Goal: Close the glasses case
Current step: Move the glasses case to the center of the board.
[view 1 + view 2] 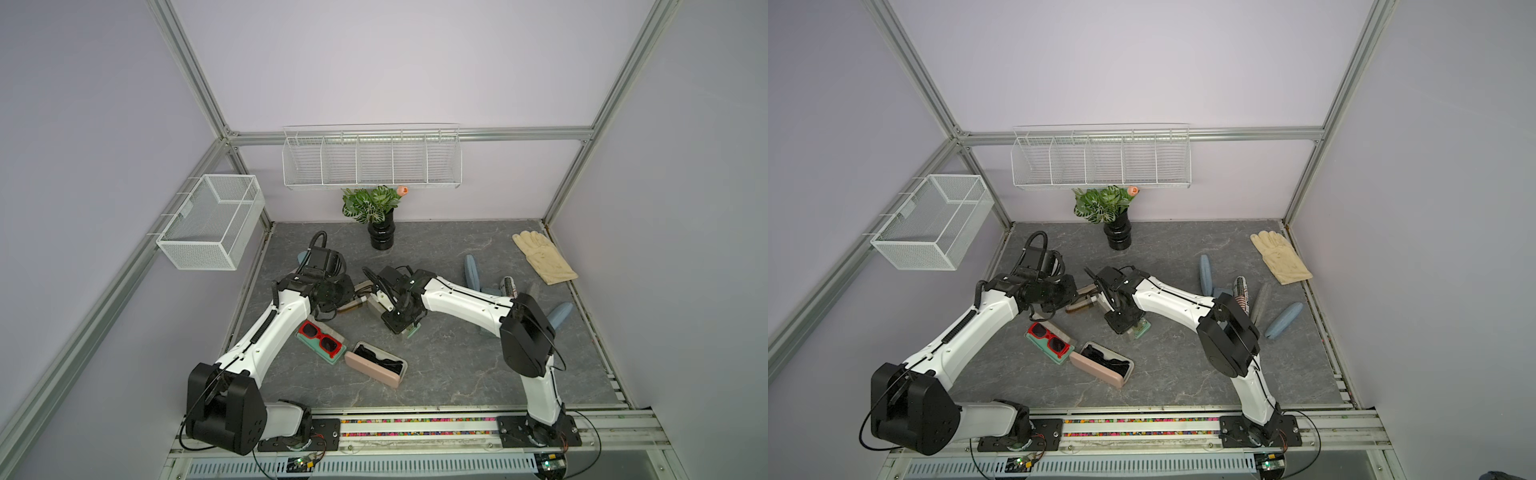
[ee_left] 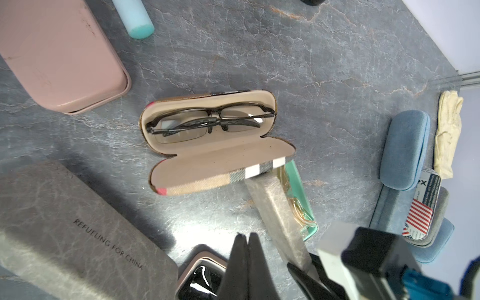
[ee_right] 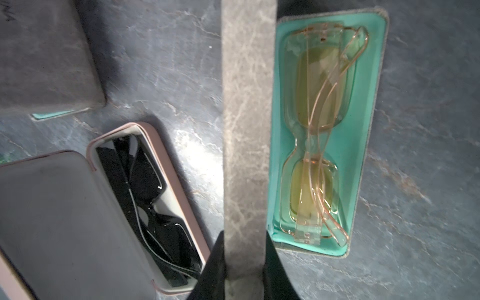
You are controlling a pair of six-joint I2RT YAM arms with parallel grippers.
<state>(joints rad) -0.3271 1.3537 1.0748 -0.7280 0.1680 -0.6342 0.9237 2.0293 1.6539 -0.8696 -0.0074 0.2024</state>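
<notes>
Logged 1 glasses case (image 3: pixel 363 161), grey outside and teal inside, near the centre of the bench (image 1: pixel 457 374), open, base flat. Found 1 pair of clear yellow-tinted glasses (image 3: pixel 320 104) folded in the base. Recorded the grey lid (image 3: pixel 248 117) standing up on edge beside the base.

Noted right tool (image 3: pixel 244 259) narrowed to a slim gap, its 2 fingers (image 3: pixel 213 267) pinching that lid between them. Noted left tool (image 2: pixel 246 237) fully closed, holding nothing, hanging above the bench toward 10 o'clock from the case.

Listed 1 plaid case (image 2: pixel 220 166), open, with dark-framed glasses (image 2: pixel 207 122) inside, just beside the task case and between the 2 tools. Listed 1 pink case (image 1: pixel 376 365), open, with black sunglasses inside, at 7 o'clock. Listed red sunglasses (image 1: pixel 318 336) on a teal-lined case at 8 o'clock.

Entered 1 cream glove (image 1: pixel 543 257) at the bench's 2 o'clock corner, 1 potted plant (image 1: pixel 376 216) at 12 o'clock, and several blue cases (image 1: pixel 471 272) toward 3 o'clock.
</notes>
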